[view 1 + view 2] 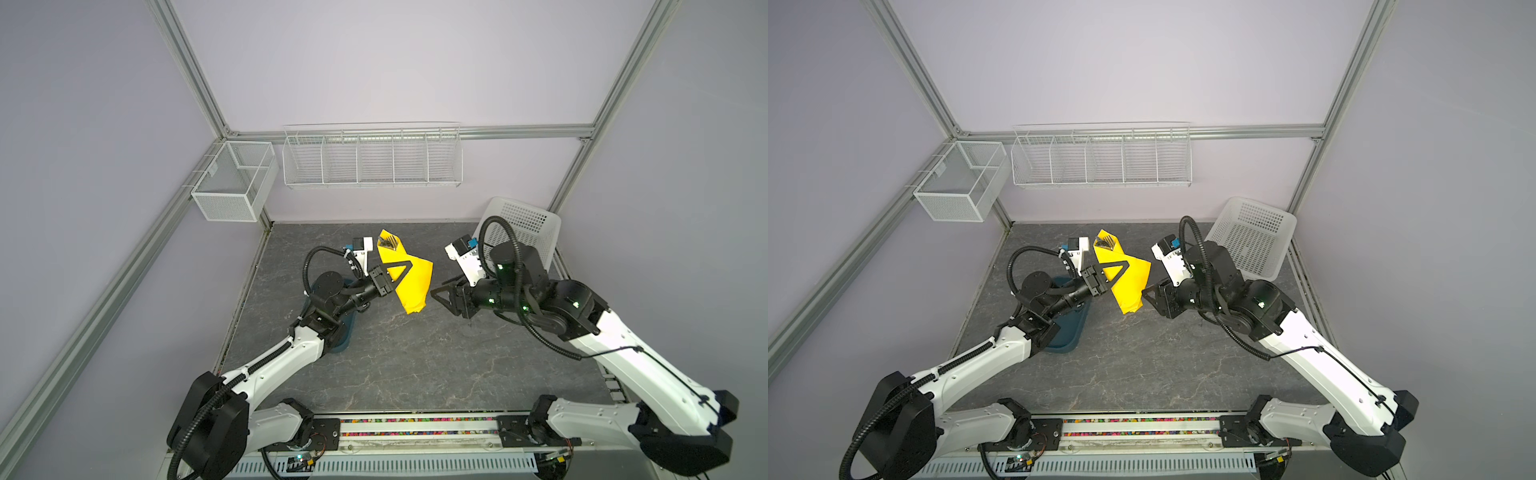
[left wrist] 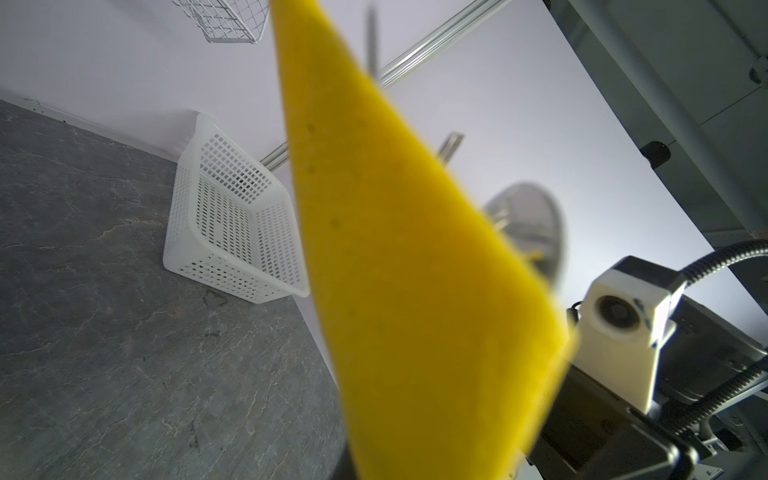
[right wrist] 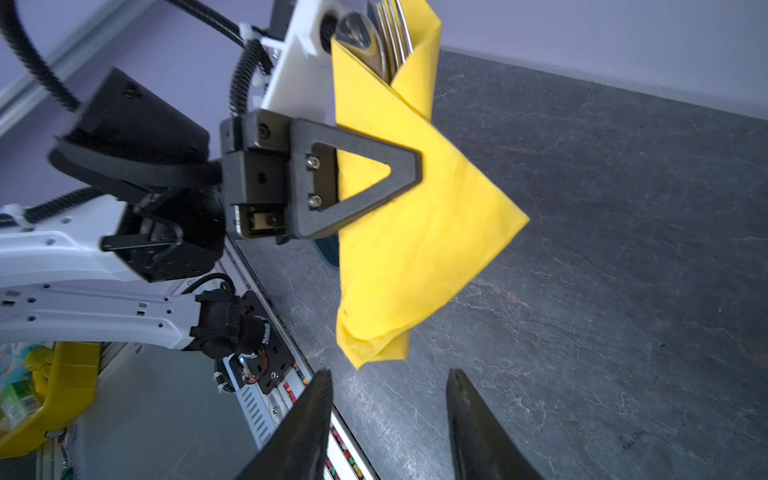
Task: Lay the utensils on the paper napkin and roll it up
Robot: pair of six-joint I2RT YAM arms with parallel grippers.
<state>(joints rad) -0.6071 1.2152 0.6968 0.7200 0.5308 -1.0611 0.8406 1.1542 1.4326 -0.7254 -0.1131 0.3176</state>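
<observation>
Pinches the rolled paper napkin (image 1: 415, 286) in the left gripper (image 1: 409, 266), upright and clear of the worktop (image 1: 395, 365), utensils (image 3: 386, 37) poking from its top. Holds the right gripper (image 3: 390, 374) spread, empty, near the lower end. Looks nearly done: probably only tightening the loose flap left.

Bright, even light; paper napkin (image 2: 415, 291) blurred

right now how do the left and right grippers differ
The left gripper is shut on the paper napkin, which wraps the utensils; the right gripper is open and holds nothing. The left one touches the bundle near its middle; the right one sits apart from it, aimed at its lower end. Both have black triangular fingers.
</observation>
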